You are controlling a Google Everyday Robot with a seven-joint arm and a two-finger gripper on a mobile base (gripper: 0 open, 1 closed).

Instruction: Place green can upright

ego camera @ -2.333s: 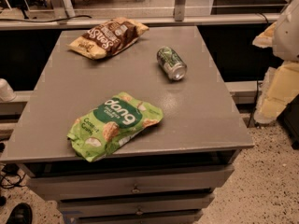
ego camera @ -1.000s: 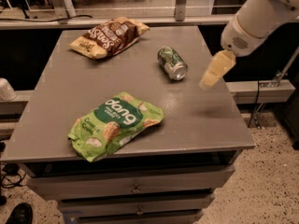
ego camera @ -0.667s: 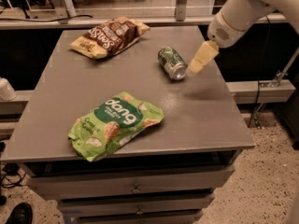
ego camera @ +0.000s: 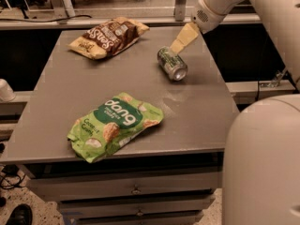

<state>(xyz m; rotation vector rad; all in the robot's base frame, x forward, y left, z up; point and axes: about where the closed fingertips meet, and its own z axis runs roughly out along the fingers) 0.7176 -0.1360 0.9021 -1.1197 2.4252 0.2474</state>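
Grey table (ego camera: 206, 111), bright green snack bag (ego camera: 115, 126) near its front, brown snack bag (ego camera: 109, 35) at back left

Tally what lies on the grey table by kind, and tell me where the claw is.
Cans: 1, the green can, lying on its side.
Snack bags: 2, the green bag and the brown bag.
Total: 3.
Claw: right by the can's far end.

A lab-like indoor workspace: a plain grey flat-topped cabinet (ego camera: 93, 88) with metal-handled drawers (ego camera: 136, 190) stands on a speckled hard floor (ego camera: 42, 207), black cables (ego camera: 9, 179) beside it, the robot's pale gripper (ego camera: 183, 37) over its far right part
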